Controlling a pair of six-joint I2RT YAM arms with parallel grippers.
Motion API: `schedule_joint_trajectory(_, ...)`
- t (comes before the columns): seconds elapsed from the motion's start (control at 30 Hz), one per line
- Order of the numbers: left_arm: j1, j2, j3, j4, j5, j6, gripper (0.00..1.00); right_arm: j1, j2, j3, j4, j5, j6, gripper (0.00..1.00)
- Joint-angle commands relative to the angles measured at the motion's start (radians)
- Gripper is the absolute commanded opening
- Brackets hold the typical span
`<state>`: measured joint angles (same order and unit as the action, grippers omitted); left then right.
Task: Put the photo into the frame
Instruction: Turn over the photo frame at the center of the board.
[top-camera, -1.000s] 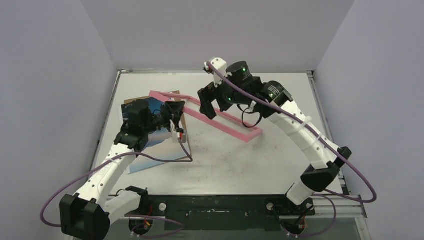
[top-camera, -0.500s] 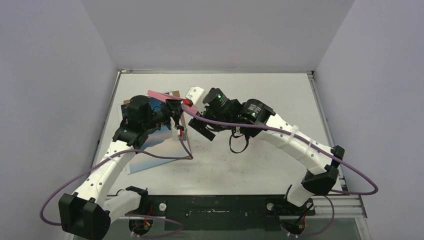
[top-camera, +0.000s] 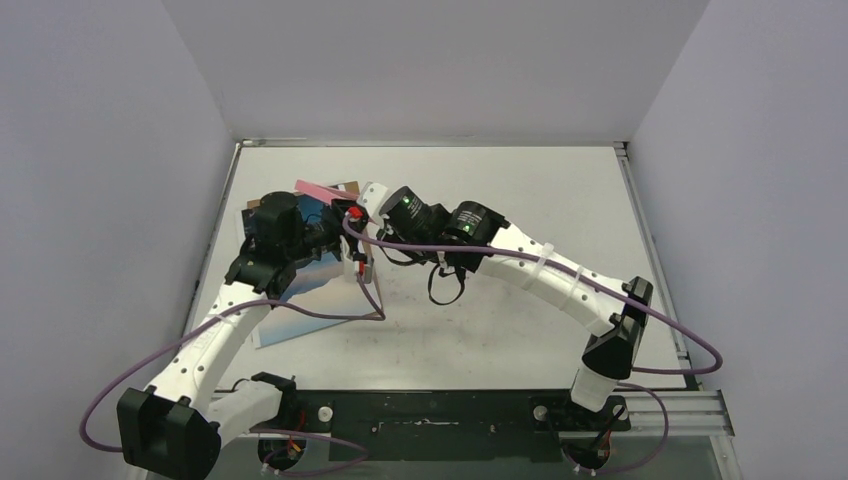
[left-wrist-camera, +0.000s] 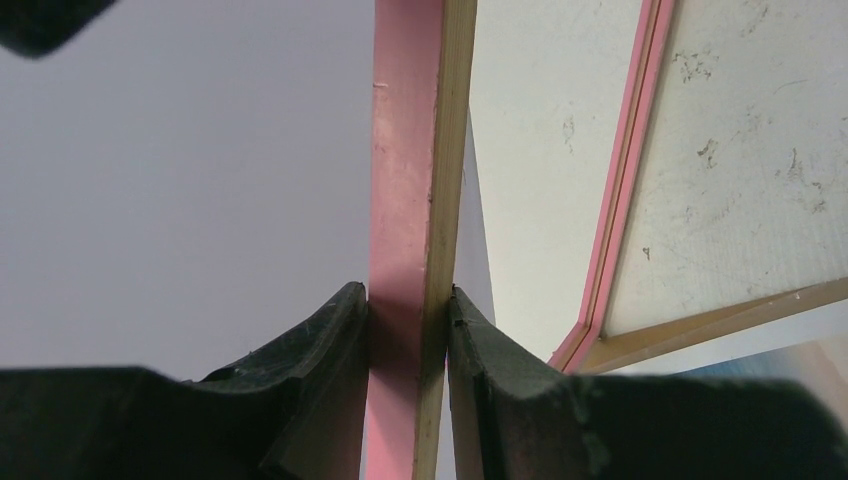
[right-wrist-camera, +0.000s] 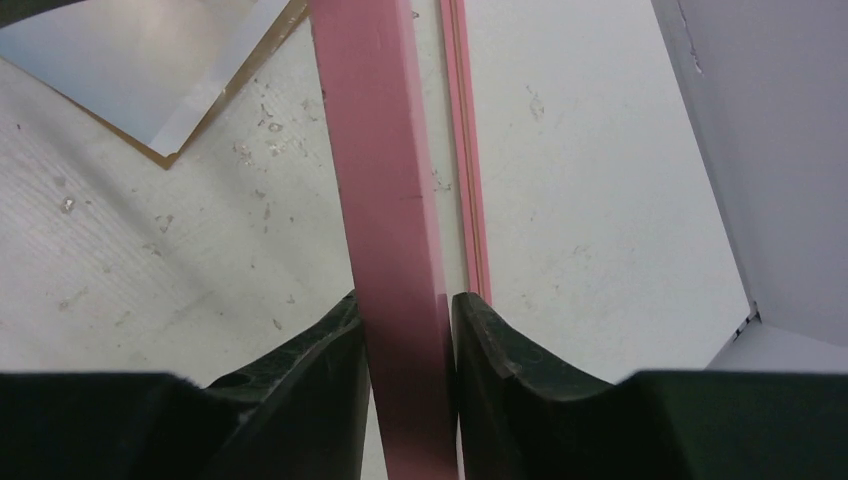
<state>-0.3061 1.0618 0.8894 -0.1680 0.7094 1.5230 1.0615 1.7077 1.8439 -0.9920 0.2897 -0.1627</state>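
now pinching the frame (left-wrist-camera: 420, 150) with the left gripper (left-wrist-camera: 408, 300) and the right gripper (right-wrist-camera: 405, 300), each clamped across a thin rail, tilted up near the photo (top-camera: 318, 290) lying flat on the table (top-camera: 500, 330). risks twisting or cracking a rail through uneven pulls. overhead, mostly hidden behind both grippers.
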Motion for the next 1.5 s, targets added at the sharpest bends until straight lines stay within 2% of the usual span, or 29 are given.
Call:
schedule_joint_trajectory(0.0, -0.001, -0.035, 0.010, 0.105, 0.041, -0.011, 0.12, -0.018, -0.014, 0.005, 0.065, 0.091, 0.027, 0.26)
schedule_joint_trajectory(0.07, -0.001, -0.032, 0.003, 0.144, 0.041, -0.027, 0.17, -0.040, -0.025, 0.015, 0.086, 0.076, 0.045, 0.19)
schedule_joint_trajectory(0.13, -0.001, -0.031, -0.008, 0.213, 0.037, -0.055, 0.33, -0.075, -0.037, 0.031, 0.103, 0.044, 0.069, 0.14)
schedule_joint_trajectory(0.17, 0.001, -0.030, -0.010, 0.230, 0.034, -0.066, 0.41, -0.096, -0.041, 0.044, 0.109, 0.021, 0.085, 0.12)
schedule_joint_trajectory(0.2, 0.000, -0.031, -0.012, 0.242, 0.029, -0.078, 0.61, -0.124, -0.046, 0.057, 0.116, -0.002, 0.102, 0.09)
schedule_joint_trajectory(0.23, 0.001, -0.030, -0.013, 0.255, 0.022, -0.094, 0.75, -0.154, -0.051, 0.066, 0.124, -0.034, 0.121, 0.07)
schedule_joint_trajectory(0.33, 0.004, -0.039, -0.009, 0.276, -0.014, -0.168, 0.96, -0.227, -0.069, 0.079, 0.162, -0.109, 0.176, 0.05)
schedule_joint_trajectory(0.53, 0.033, -0.052, 0.035, 0.238, -0.092, -0.396, 0.96, -0.384, -0.013, 0.144, 0.175, -0.269, 0.346, 0.05)
schedule_joint_trajectory(0.67, 0.046, -0.035, 0.118, 0.011, -0.184, -0.571, 0.96, -0.496, 0.024, 0.154, 0.205, -0.480, 0.481, 0.05)
schedule_joint_trajectory(0.8, 0.073, 0.002, 0.191, -0.148, -0.258, -0.783, 0.96, -0.522, 0.018, 0.125, 0.285, -0.585, 0.586, 0.05)
schedule_joint_trajectory(1.0, 0.138, 0.034, 0.248, -0.274, -0.291, -1.042, 0.96, -0.528, -0.040, -0.003, 0.368, -0.591, 0.704, 0.05)
schedule_joint_trajectory(1.27, 0.162, 0.083, 0.263, -0.363, -0.343, -1.194, 0.96, -0.603, -0.233, -0.375, 0.456, -0.487, 0.749, 0.05)
schedule_joint_trajectory(1.47, 0.160, 0.086, 0.200, -0.303, -0.348, -1.248, 0.96, -0.643, -0.338, -0.554, 0.471, -0.433, 0.678, 0.07)
